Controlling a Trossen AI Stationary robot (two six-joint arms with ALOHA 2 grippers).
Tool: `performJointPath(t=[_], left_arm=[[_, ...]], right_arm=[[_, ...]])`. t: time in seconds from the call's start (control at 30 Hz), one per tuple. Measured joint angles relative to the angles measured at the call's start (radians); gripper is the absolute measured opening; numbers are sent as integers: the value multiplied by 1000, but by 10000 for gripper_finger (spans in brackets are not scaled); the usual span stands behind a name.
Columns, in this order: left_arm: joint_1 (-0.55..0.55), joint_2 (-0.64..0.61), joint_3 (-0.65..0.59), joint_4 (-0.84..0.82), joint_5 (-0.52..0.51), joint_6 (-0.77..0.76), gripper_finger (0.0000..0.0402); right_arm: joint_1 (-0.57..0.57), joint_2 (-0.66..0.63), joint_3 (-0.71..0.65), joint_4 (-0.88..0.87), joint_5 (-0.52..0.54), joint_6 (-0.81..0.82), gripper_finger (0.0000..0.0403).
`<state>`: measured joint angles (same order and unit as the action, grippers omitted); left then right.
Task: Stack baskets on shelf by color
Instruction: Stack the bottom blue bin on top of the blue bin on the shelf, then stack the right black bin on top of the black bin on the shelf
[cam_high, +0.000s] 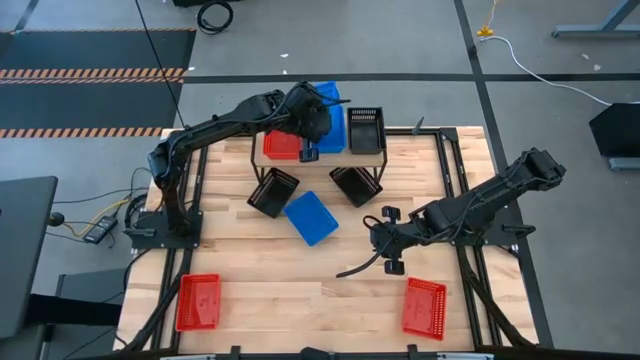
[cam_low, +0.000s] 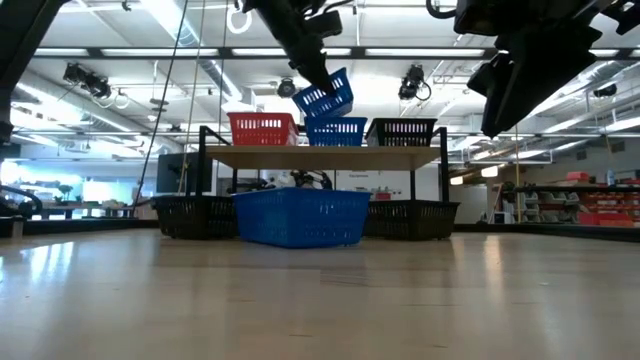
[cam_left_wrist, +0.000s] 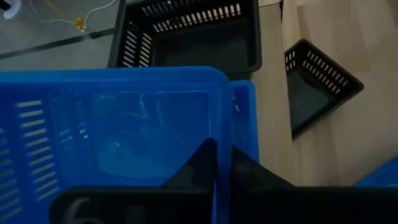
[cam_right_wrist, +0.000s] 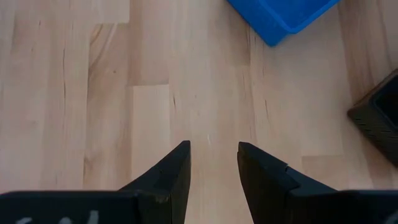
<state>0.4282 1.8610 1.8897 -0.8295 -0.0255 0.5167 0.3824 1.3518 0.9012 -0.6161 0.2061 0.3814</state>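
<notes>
My left gripper (cam_high: 311, 128) is over the shelf (cam_low: 325, 157) at the table's far side, shut on a blue basket (cam_low: 325, 95). That basket hangs tilted over a second blue basket (cam_low: 336, 131) on the shelf's middle. A red basket (cam_low: 263, 128) and a black basket (cam_low: 403, 131) stand on the shelf to either side. On the table lie a blue basket (cam_high: 311, 217), two black baskets (cam_high: 274, 192) (cam_high: 356, 185) and two red baskets (cam_high: 198, 302) (cam_high: 424, 307). My right gripper (cam_right_wrist: 213, 158) hovers open over bare wood, right of the table's middle. My left gripper pinches one side wall (cam_left_wrist: 219, 134) of the blue basket at its rim, one finger (cam_left_wrist: 196, 165) inside the basket and one finger (cam_left_wrist: 249, 168) outside. The basket is lifted clear and tilted, just above the blue basket (cam_left_wrist: 245, 121) on the shelf.
The two black baskets lie on the table just in front of the shelf's legs, the table's blue basket nearer still. The red baskets sit by the near left and near right corners. Bare wood lies under my right gripper (cam_high: 385, 240).
</notes>
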Motion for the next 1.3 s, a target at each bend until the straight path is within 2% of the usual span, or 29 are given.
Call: performJointPath(t=[0.23,0.57,0.73,0.97,1.13,1.3], left_arm=[[0,0,0,30,12,-8,32],[1,0,0,34,-22,-35,119],[-2,0,0,34,-23,-39,144],[-40,-20,11,-8,-33,-76,148],[-107,-24,71,-139,-30,-220,143],[-207,-24,60,-244,-3,-296,139]], right_arm=[[0,0,0,-8,-18,0,137],[0,0,0,-9,-18,-11,137],[0,0,0,-9,-18,-11,137],[0,0,0,-9,-16,-11,137],[-10,0,0,-9,1,-54,137],[-27,6,-1,-8,28,-127,137]])
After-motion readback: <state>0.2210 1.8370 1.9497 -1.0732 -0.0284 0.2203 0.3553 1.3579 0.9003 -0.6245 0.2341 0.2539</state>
